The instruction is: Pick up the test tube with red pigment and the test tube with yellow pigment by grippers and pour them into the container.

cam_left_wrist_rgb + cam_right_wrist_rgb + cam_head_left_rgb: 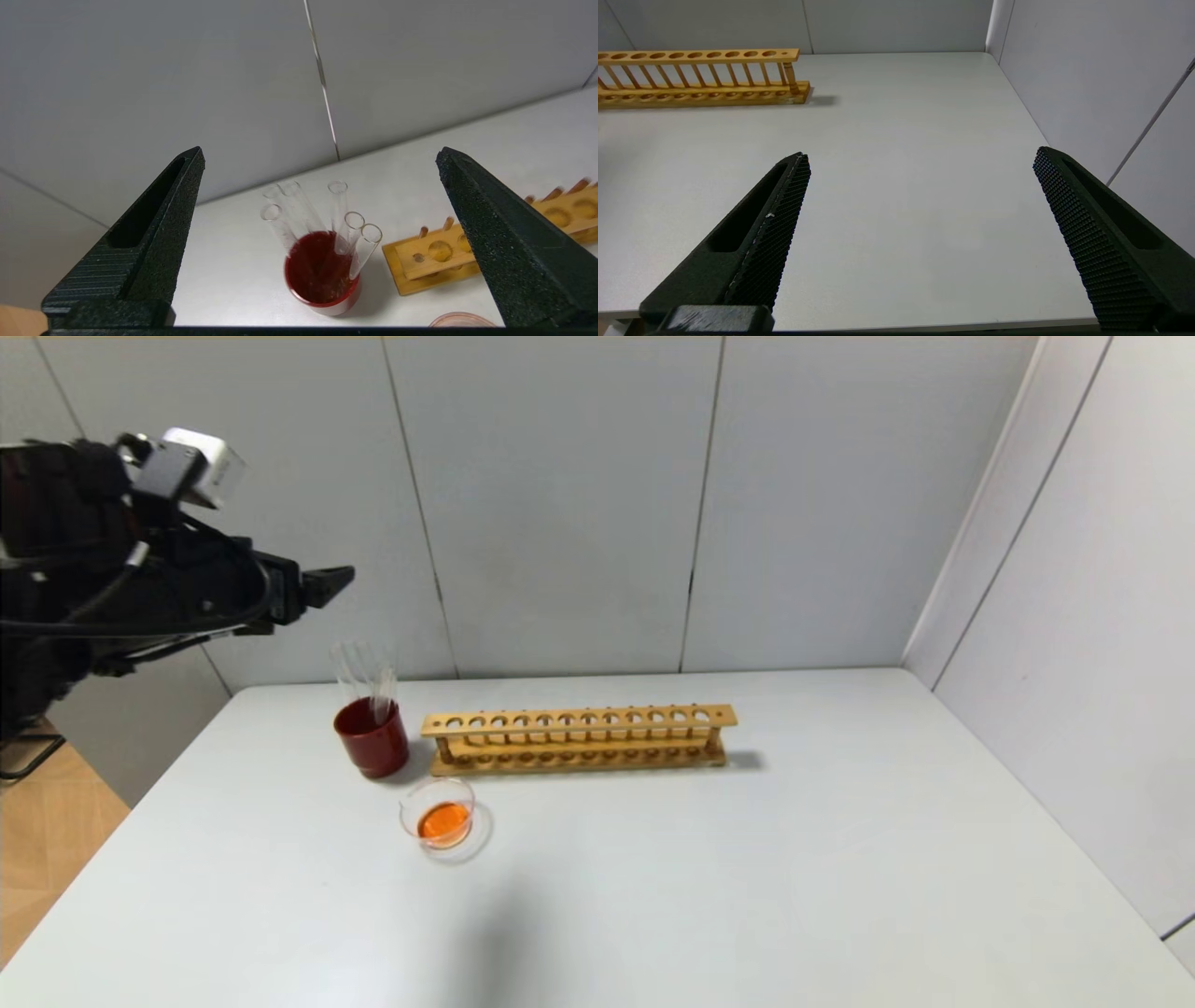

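The container (445,823), holding orange liquid, sits on the table (747,877) in the head view, just in front of the red cup (372,737) of clear tubes (366,679) and the rack (579,739), while the left end effector (327,583) hangs high at the left, above and in front of the cup. The left wrist view shows that end effector (320,156) spread wide and holding nothing, with the cup (322,275) and its six colourless tubes (337,205) below and the rack (467,247) beside them. In the right wrist view the right end effector (922,158) is also wide and holds nothing above bare table (901,140), the rack (700,77) well apart.
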